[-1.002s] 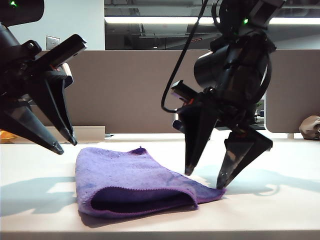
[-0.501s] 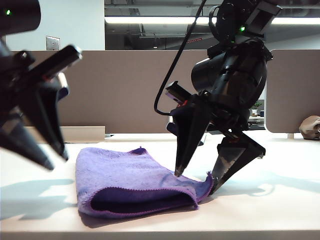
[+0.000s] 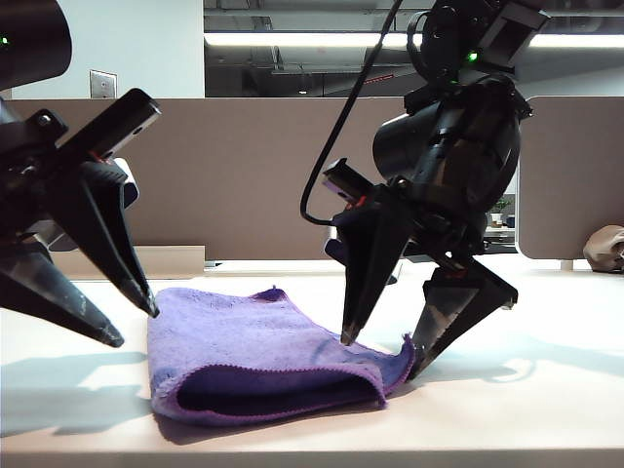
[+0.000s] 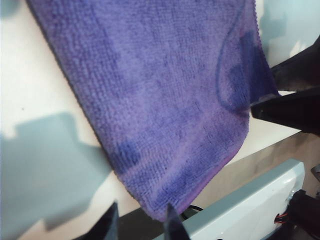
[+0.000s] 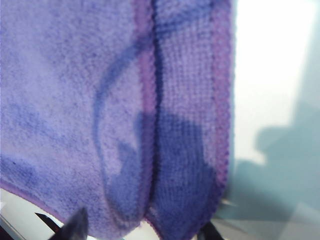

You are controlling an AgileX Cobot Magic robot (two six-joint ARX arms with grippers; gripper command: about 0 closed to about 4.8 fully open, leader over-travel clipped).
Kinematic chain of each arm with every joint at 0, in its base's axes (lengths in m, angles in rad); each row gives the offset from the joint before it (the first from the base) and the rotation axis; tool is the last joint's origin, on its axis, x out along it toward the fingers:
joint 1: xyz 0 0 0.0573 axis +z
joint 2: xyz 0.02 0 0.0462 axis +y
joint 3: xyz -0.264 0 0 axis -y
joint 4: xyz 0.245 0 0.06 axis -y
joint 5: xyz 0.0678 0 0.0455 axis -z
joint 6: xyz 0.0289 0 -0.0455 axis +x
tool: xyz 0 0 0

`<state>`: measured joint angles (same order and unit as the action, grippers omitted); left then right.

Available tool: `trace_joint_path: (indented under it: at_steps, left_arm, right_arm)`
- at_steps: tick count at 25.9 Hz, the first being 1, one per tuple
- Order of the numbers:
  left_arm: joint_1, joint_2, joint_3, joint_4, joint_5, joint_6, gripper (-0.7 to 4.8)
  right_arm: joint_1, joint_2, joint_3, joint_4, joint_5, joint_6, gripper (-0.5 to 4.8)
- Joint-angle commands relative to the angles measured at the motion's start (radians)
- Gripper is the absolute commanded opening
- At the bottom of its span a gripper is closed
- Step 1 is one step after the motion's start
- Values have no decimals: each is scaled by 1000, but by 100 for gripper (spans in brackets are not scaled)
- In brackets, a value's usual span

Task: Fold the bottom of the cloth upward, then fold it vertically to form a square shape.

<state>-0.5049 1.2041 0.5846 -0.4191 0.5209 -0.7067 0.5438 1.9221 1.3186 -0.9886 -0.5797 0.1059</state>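
Note:
The purple cloth (image 3: pixel 263 346) lies folded on the white table (image 3: pixel 546 409), its open hemmed edge toward the camera. My left gripper (image 3: pixel 135 328) stands open at the cloth's left edge, one fingertip (image 3: pixel 151 312) touching or just above it. In the left wrist view the cloth (image 4: pixel 165 100) has a corner lying by one tip of the left gripper (image 4: pixel 141 226). My right gripper (image 3: pixel 380 357) is open and straddles the cloth's right corner, which curls up against the outer finger. In the right wrist view the doubled hem of the cloth (image 5: pixel 150 125) sits between the spread tips of the right gripper (image 5: pixel 145 231).
A brownish-grey lump (image 3: pixel 606 248) rests at the far right of the table. A brown partition (image 3: pixel 244 175) runs behind. The table's front edge lies just below the cloth. The right arm's black fingers (image 4: pixel 295 100) show in the left wrist view.
The right gripper slid left onto the cloth's right corner, pushing it up, then stayed put. The left gripper dropped to the cloth's left edge and its jaws spread wider.

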Motion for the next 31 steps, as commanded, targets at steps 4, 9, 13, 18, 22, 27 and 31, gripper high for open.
trace_joint_path:
  at_steps: [4, 9, 13, 18, 22, 27, 31]
  left_arm:
    - [-1, -2, -1, 7, 21, -14, 130]
    - [-6, -2, -2, 9, 25, -31, 130]
    - [-39, -1, -2, 10, 14, -39, 130]
    - [-85, 21, -3, 24, -20, -61, 130]
    - [-89, 54, -3, 33, -20, -64, 143]
    - [-88, 65, -3, 67, -19, -80, 201]
    - [-89, 72, -3, 66, -20, -90, 201]
  right_arm:
    - [2, -1, 3, 2, -18, -6, 271]
    - [2, -1, 3, 9, -33, -6, 271]
    - [2, -1, 3, 10, -33, -6, 271]
    - [2, -1, 3, 17, -34, -6, 271]
    - [2, -1, 3, 16, -36, -6, 271]
    - [2, -1, 3, 14, -55, -6, 270]
    - [2, -1, 3, 14, -55, -6, 270]
